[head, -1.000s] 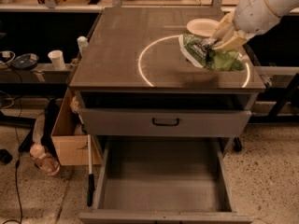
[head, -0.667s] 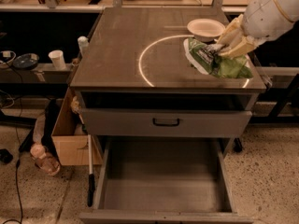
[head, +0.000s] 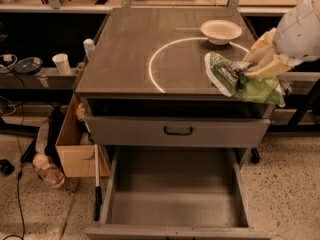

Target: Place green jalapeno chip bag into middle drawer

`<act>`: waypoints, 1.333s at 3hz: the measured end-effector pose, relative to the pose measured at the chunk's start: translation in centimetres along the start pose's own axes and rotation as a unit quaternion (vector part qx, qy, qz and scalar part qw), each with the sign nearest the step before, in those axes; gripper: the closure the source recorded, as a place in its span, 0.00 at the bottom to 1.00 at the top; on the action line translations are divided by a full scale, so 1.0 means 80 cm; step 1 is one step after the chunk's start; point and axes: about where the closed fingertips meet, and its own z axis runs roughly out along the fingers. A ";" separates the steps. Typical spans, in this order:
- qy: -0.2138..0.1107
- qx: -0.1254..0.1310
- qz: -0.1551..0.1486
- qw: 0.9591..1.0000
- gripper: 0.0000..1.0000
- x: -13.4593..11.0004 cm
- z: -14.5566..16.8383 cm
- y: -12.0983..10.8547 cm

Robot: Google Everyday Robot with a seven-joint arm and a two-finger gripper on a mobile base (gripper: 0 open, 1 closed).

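Observation:
The green jalapeno chip bag (head: 240, 80) is crinkled, bright green with white and dark print. My gripper (head: 256, 64), with pale yellowish fingers, is shut on it and holds it in the air over the front right corner of the cabinet top. My white arm comes in from the upper right. The middle drawer (head: 175, 194) is pulled out at the bottom, with a flat grey floor and low side walls, below and to the left of the bag.
A white bowl (head: 221, 31) sits at the back right of the cabinet top (head: 150, 49), beside a white circle line. A shut grey drawer front with a black handle (head: 178, 131) is above the open drawer. A cardboard box (head: 75, 144) and clutter stand at the left.
My gripper has carried the bag toward the front right edge of the cabinet top, away from the bowl and lower in the view.

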 end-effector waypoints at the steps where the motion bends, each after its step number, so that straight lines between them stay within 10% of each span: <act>1: 0.000 -0.003 0.014 1.000 1.00 -0.010 -0.004 0.026; 4: 0.071 0.009 0.072 0.995 1.00 0.017 0.041 0.066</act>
